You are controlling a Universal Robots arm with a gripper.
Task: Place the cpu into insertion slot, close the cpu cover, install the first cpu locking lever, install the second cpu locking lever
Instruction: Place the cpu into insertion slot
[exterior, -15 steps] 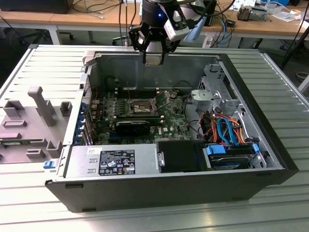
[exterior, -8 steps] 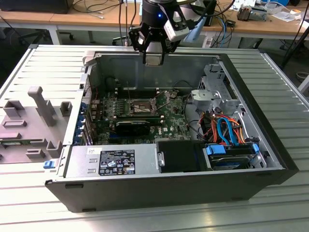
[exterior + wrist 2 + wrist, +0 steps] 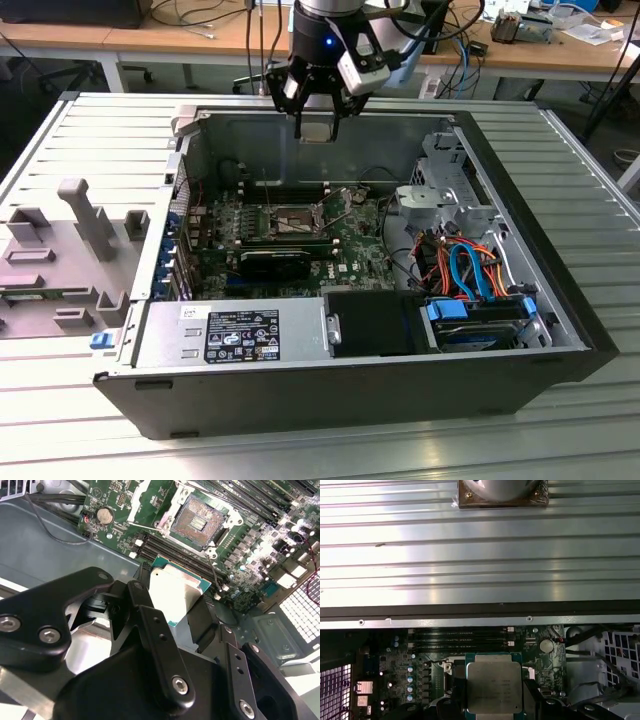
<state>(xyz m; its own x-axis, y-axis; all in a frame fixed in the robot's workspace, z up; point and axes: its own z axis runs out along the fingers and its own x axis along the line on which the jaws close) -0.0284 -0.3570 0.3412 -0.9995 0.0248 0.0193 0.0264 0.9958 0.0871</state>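
— What's nearest the lens?
— The matte black pincer (image 3: pixel 174 600), narrowed to the chip's width, grips the flat square cpu (image 3: pixel 175 587) by its edges; the chip has a silver-grey metal lid and a green rim.
— And beyond it?
— The insertion slot (image 3: pixel 199 519) is dark, square and metal-rimmed. It lies bare on the green board, well apart from the cpu.

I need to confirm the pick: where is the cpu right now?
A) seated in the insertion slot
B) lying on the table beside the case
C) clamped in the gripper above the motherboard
C: in the second wrist view the cpu sits clamped in the gripper, while the insertion slot beyond it lies open and bare.
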